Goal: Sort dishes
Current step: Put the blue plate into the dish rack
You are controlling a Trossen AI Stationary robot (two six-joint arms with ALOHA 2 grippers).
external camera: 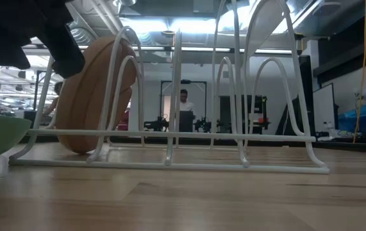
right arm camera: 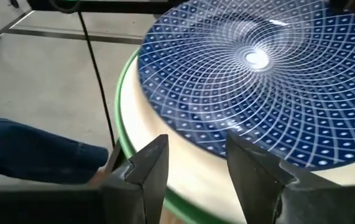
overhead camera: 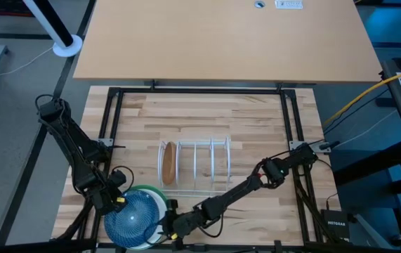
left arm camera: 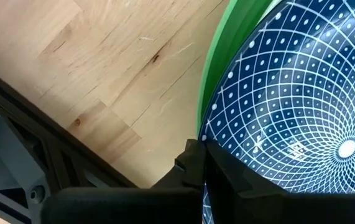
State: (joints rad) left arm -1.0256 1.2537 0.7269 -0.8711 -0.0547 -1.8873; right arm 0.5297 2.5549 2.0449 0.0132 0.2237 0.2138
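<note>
We see a wooden counter (overhead camera: 256, 112) from above, with a white wire rack (overhead camera: 196, 165) near its middle. A tan-brown plate (overhead camera: 167, 163) stands on edge in the rack's leftmost slot; from counter height it leans slightly against the wires (external camera: 93, 96).

At the near left corner of the counter lies a stack of three plates. The dark blue plate (overhead camera: 131, 216), patterned with a white web of lines and dots, sits on top. Under it we see the rim of a white plate (right arm camera: 165, 155), and beneath that the green plate (right arm camera: 120, 106), whose edge shows around the stack.

The left hand (overhead camera: 118, 200) sits at the far left rim of the stack. Its wrist view shows one dark finger (left arm camera: 227, 174) lying over the blue plate's edge, but we cannot tell whether the hand is gripping.

The right hand (overhead camera: 172, 228) reaches in from the right to the stack's near right edge. Its two fingers (right arm camera: 149, 165) are spread apart, hovering just above the white plate's rim beside the blue plate, holding nothing.
</note>
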